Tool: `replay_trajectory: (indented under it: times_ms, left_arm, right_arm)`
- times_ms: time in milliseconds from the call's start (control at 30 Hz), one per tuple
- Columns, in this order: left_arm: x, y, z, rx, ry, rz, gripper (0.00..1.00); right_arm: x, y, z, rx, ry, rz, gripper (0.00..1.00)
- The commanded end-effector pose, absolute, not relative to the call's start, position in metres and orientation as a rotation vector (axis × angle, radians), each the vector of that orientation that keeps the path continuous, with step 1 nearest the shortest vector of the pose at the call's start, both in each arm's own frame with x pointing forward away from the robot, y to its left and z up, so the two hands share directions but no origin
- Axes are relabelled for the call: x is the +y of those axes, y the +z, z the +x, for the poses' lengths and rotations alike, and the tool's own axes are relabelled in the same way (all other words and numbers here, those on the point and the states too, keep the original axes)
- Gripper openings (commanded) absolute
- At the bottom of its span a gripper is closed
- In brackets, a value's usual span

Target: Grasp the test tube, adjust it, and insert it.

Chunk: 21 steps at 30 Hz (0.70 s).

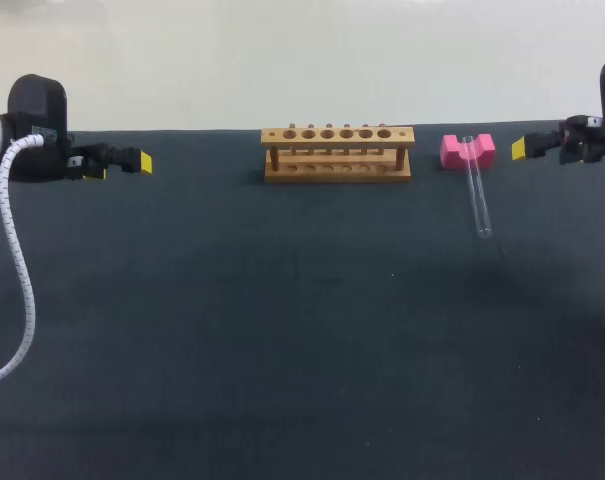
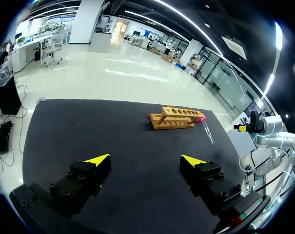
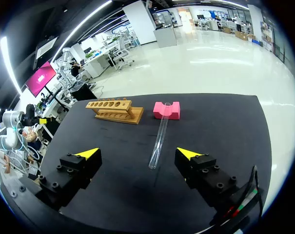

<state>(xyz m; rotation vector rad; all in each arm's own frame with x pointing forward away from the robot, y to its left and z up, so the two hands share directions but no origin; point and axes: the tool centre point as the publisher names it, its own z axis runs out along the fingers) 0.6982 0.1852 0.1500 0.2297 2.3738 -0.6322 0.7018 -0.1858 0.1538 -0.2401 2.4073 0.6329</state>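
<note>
**Head view.** The test tube (image 1: 478,196) lies to the right of the wooden rack (image 1: 337,154). Its far end is propped in the notch of the pink block (image 1: 467,150) and its near end rests on the desk (image 1: 282,330). The right arm (image 1: 582,140) hangs at the desk's right edge, its jaws well apart from the tube. The left arm (image 1: 52,150) is at the opposite edge, farther off. The tube is round and glassy and only the notch steadies it, so I judge that 1 finger touching before the other could roll it off the block.

**Left wrist view.** The left jaws are spread wide and empty. The rack (image 2: 172,118) and the tube (image 2: 207,132) lie far ahead of them.

**Right wrist view.** The right jaws are open with nothing between them. The tube (image 3: 159,139) lies ahead, roughly in line with the gap between the 2 fingers but not inside it. A grip near 1 end would probably let the tube swing once upright and miss the rack's (image 3: 114,111) narrow holes. Too hard a squeeze might crack it.
</note>
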Motion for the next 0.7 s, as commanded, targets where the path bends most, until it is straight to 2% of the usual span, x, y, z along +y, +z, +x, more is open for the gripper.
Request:
replay_trajectory:
  times_ms: [33,500,700]
  left_arm:
    - [0.1845,0.1509,0.6994,2.379,-0.629,0.229,1.0]
    - [0.1838,0.1504,0.7002,2.378,-0.631,0.234,1.0]
    - [0.1835,0.1461,0.7056,2.287,-0.641,0.38,1.0]
  right_arm:
    - [-0.1858,0.1543,0.7019,2.408,0.632,-0.241,1.0]
    - [-0.1858,0.1543,0.7019,2.408,0.632,-0.241,1.0]
    - [-0.1858,0.1543,0.7019,2.408,0.632,-0.241,1.0]
